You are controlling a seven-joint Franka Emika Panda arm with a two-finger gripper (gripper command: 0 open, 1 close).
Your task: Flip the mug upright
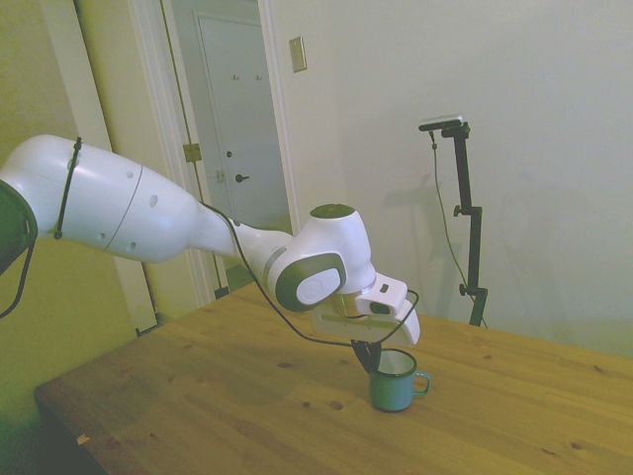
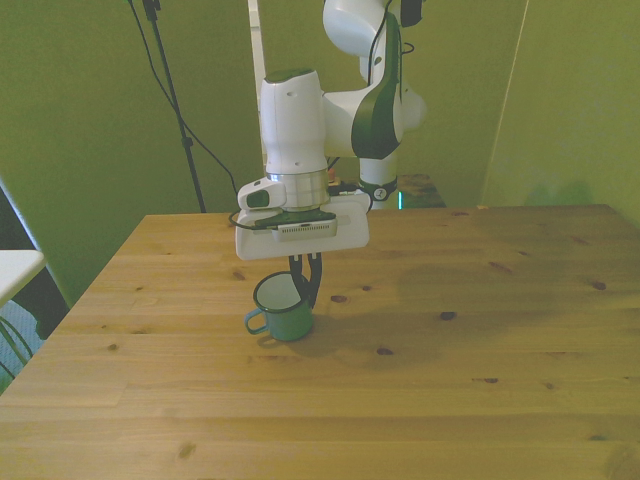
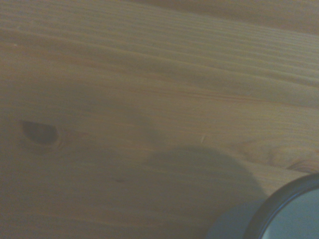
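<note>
- The gripper (image 2: pixel 306 281) is hanging just above the mug (image 2: pixel 281 310), and its two dark fingers (image 2: pixel 313 280) are reaching down at the mug's rim on the side toward the front view's right.
- The fingers are sitting close together on the rim, seemingly pinching it, but their tips are merging with the dark rim in both wide views, so a firm grip is hard to confirm.
- One mug is showing: it is standing upright on the table (image 2: pixel 450 380), mouth up, its loop handle (image 2: pixel 255 322) pointing toward the front view's left.
- In the side view the gripper's fingers are at the left edge of the rim of the mug (image 1: pixel 395 382).
- The wrist view is showing only a blurred arc of the mug's dark rim (image 3: pixel 279 206) at the frame's corner, the rest being cut off; wood grain and one dark knot (image 3: pixel 40 132) are filling the frame.
- One arm (image 1: pixel 178 223) is reaching in; its base is running out of the side view.
</note>
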